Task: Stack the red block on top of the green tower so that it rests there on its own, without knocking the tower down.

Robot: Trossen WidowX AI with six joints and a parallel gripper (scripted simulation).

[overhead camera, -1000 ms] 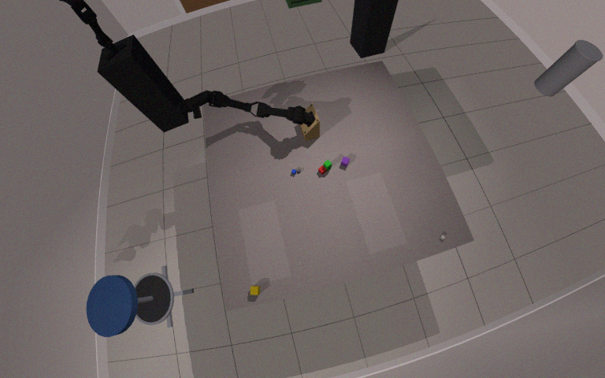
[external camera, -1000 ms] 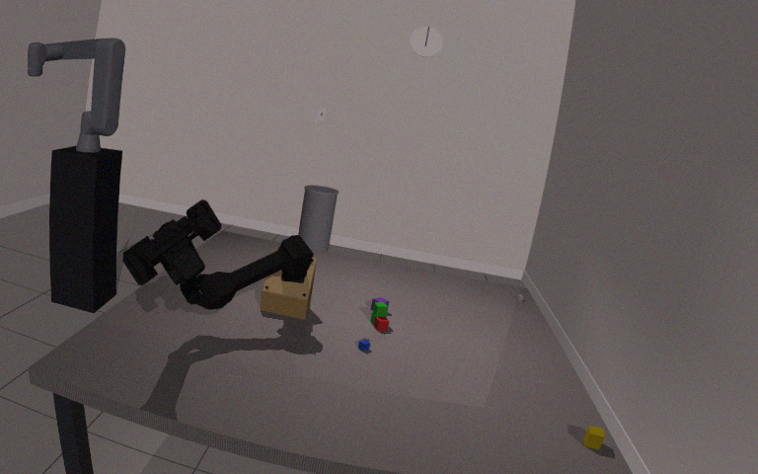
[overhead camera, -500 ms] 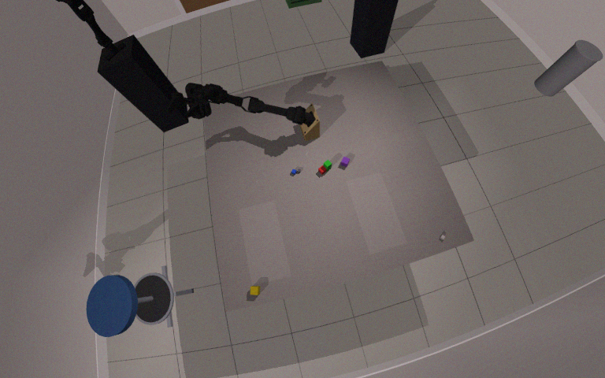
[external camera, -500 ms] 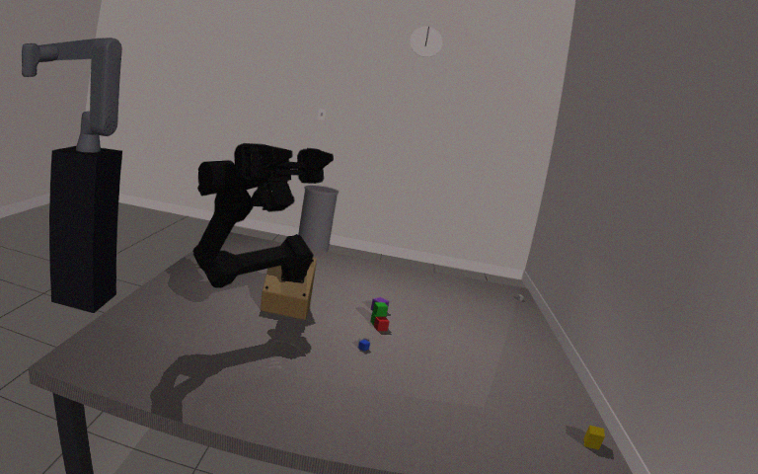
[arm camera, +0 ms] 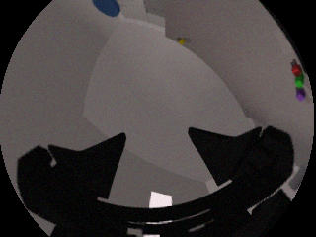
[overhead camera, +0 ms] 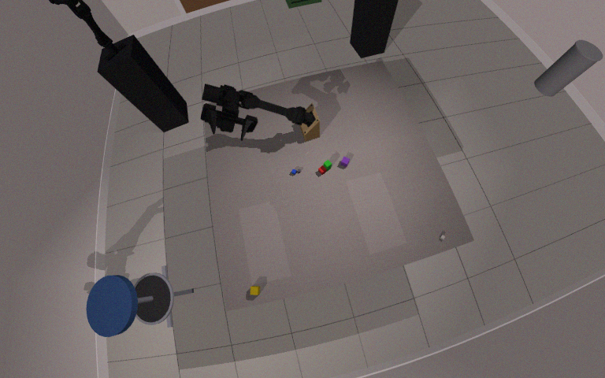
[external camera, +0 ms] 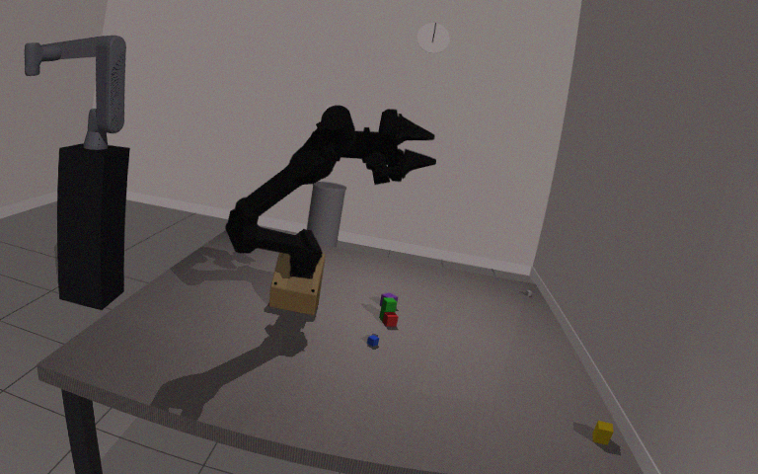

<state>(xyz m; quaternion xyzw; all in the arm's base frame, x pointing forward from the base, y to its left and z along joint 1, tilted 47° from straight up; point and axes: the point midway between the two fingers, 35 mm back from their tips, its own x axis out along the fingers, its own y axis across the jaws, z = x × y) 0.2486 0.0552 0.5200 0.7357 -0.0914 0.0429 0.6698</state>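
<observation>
Red block (external camera: 390, 319) is sitting mid-table against the green tower (external camera: 389, 305) while my pincer (external camera: 427, 148) is hanging high above, fingers spread, gripping nothing.

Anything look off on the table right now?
Nothing toppled or damaged. The small red block sits on the table against the foot of the green block tower, not on top. One yellow cube lies alone near the table's corner. The black gripper is raised high, open, empty.

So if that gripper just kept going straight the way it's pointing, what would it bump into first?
Probably nothing nearby. The open gripper points roughly level, high above the table, well to the side of the red block and green tower. Depth is unclear; eventually perhaps the side wall.
</observation>
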